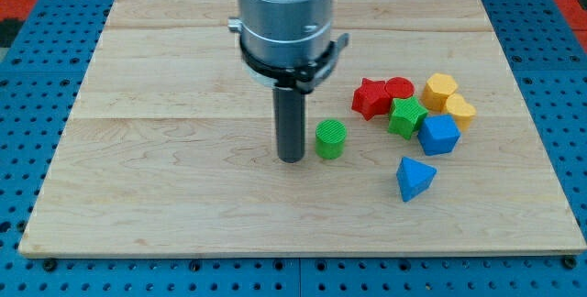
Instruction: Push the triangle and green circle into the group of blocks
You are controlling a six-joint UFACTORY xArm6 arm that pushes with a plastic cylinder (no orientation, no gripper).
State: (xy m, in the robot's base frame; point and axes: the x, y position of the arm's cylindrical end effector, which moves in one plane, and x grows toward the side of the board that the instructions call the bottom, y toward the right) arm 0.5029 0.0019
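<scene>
My tip (pixel 292 158) rests on the wooden board just left of the green circle block (pixel 331 138), almost touching it. The blue triangle block (pixel 415 178) lies alone toward the view's lower right, below the group. The group sits at the view's right: a red star-like block (pixel 371 97), a second red block (pixel 400 88), a green star-like block (pixel 407 116), a blue cube-like block (pixel 438 135), a yellow hexagon-like block (pixel 439 90) and a yellow block (pixel 460 111). The green circle stands apart, left of the group.
The wooden board (pixel 165 178) lies on a blue perforated table (pixel 27 77). The arm's grey cylindrical body (pixel 282 13) hangs over the board's upper middle and hides the part behind it.
</scene>
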